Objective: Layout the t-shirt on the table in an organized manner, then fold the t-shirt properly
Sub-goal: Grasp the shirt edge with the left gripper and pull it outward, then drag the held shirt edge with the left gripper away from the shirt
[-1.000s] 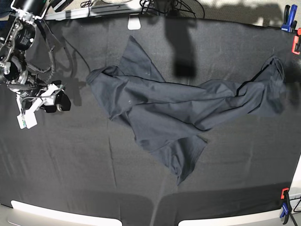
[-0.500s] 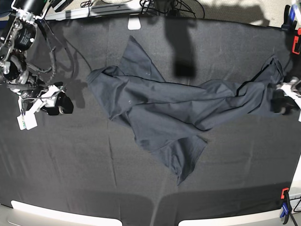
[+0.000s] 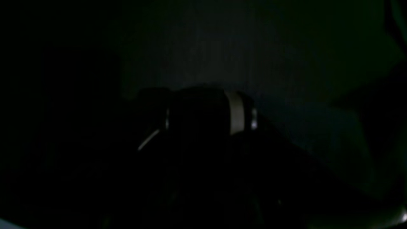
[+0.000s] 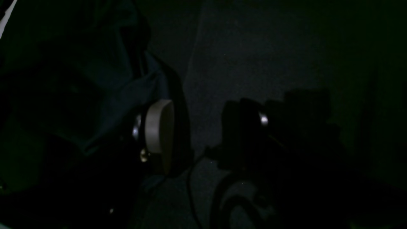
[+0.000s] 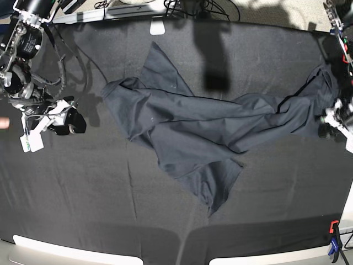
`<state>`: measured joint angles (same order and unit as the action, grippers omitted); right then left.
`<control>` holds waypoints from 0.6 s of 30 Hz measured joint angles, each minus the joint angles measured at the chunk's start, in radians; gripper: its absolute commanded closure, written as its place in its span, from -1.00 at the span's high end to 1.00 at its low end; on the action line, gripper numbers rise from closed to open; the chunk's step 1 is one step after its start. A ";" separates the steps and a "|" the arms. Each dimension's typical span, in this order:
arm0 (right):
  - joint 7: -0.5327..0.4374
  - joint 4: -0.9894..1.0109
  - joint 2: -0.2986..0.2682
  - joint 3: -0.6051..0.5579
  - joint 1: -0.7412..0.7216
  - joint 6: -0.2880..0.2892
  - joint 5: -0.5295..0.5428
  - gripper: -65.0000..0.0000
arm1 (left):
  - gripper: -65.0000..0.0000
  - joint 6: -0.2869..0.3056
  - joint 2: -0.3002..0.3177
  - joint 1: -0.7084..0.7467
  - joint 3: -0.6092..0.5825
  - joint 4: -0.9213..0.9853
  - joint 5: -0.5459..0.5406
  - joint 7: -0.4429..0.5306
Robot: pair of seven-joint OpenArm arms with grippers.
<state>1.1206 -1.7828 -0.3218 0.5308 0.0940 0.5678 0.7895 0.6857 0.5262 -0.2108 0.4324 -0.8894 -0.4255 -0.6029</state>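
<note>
Clearly not yet laid out: t-shirt sprawled crumpled across the middle of the tabletop, twisted into a long band running toward the base view's right edge, one flap pointing to the far side, another to the near side. Right gripper at the base view's left, well up over bare black cloth, well apart from the shirt's nearest fold; jaws spread wide in its wrist view, nothing between them, navy cloth just beside one pad. Left gripper at the opposite end, at or just beside the bunched shirt end; jaws partly parted by the look of it, wrist view too dark to tell whether any cloth is caught.

Likely trouble: pinching the matte table cover along with, or instead of, the shirt, given near-identical dark cloth. Pulling one end alone risks dragging the whole twist sideways rather than opening it. Grabbing several stacked layers would keep the folds locked.
</note>
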 measured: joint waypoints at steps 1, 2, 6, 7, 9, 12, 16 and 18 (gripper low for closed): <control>0.000 0.000 0.000 0.000 0.000 0.000 0.000 -0.01 | -0.42 0.001 0.000 0.006 0.000 0.004 -0.014 -0.004; 0.000 0.000 0.000 0.000 0.000 0.000 0.000 -0.01 | -0.42 0.004 0.000 0.008 0.000 0.004 -0.015 -0.029; 0.000 0.000 0.000 0.000 0.000 0.000 0.001 -0.01 | -0.54 0.004 0.000 0.031 -0.013 0.004 -0.039 -0.041; 0.000 0.000 0.000 0.000 0.000 0.000 0.001 -0.01 | -0.71 0.004 0.000 0.042 -0.026 0.004 -0.052 -0.024; 0.000 0.000 0.000 0.000 0.000 0.000 0.001 -0.01 | -1.00 0.003 0.006 0.050 -0.064 0.003 -0.068 -0.023; 0.000 0.000 0.000 0.000 0.000 0.000 0.002 -0.01 | -1.00 0.000 0.008 0.047 -0.126 0.000 -0.129 -0.004; 0.000 0.000 0.000 0.000 0.000 0.000 0.002 -0.01 | -1.00 -0.001 -0.003 0.053 -0.139 -0.035 -0.176 0.058; 0.000 0.000 0.000 0.000 0.000 0.000 0.002 -0.01 | -1.00 0.000 0.004 0.042 -0.139 -0.051 -0.173 0.098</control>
<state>1.1206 -1.7828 -0.3222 0.5308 0.0940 0.5678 0.7910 0.6853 0.5301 -0.1684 0.2935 -0.9409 -0.5983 -0.5045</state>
